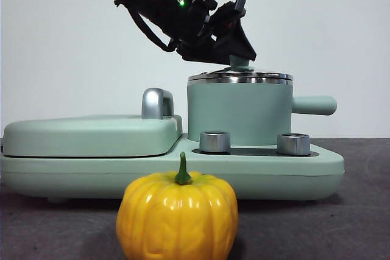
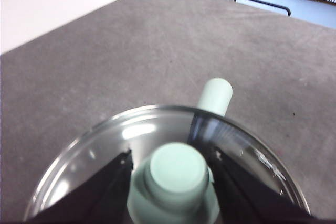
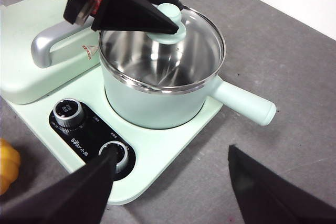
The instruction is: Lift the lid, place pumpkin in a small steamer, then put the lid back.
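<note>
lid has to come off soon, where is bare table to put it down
Bare grey table lies beyond the small steamer's side handle. In front of the griddle unit the pumpkin takes the middle, with table free either side. Above the lid it is crowded by the left gripper.

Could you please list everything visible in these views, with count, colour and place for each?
lid: one, clear glass with steel rim and mint-green knob, seated on the small steamer.
small steamer: one, mint-green pot with straight side handle, on the cooker base.
pumpkin: one, yellow-orange with green stem, on the table in front of the base.
cooker base: one, mint-green, on the table.
griddle cover: one, flat mint-green with steel handle, beside the steamer.
dials: two, steel, on the base's front panel.
table: one, dark grey.
left hand: one, black, around the lid's knob.
right hand: one, black, open, off to the side.
</note>
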{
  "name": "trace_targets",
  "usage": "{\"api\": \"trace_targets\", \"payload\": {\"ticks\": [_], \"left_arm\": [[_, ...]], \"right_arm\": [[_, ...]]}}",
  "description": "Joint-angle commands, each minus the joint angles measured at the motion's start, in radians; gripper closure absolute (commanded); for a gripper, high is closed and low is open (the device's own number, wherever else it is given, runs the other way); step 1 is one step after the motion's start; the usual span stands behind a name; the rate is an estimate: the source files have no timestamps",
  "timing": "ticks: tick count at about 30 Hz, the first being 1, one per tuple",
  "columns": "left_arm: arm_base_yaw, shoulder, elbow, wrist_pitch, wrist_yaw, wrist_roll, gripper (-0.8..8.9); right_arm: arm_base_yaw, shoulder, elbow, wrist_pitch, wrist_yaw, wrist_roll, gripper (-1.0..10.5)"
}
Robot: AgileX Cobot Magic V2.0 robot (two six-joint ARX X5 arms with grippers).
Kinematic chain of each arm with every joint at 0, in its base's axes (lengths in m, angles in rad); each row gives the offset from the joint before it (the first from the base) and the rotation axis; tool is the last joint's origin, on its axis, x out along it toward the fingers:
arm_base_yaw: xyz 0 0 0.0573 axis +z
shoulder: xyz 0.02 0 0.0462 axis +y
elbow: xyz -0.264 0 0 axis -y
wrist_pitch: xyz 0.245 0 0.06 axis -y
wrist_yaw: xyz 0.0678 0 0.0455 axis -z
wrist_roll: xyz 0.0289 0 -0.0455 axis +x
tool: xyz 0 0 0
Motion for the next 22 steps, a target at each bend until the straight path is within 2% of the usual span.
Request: {"api": "trace_targets", "payload": {"ticks": [1,5,16,22], "left_arm": [[-0.011,0.021,0.023,-0.008,0.002,-0.008,7.06],[-0.011,0.021,0.023,-0.001,0.002,-0.008,8.06],[-0.011,-0.008,0.026,0.033,-0.001,-0.008,8.06],[-0.011,-0.072,0.035,0.032,-0.038,-0.008,8.06]], "right_arm": [[0.005,0.004,0.016,0.01,0.001,0.012,6.1],[0.005,0.004,0.016,0.01,0.001,0.012,6.1],[0.005,0.004,0.016,0.009,0.001,0.012,6.1],[0.005,0.004,0.016,0.009,0.0,0.012,6.1]]}}
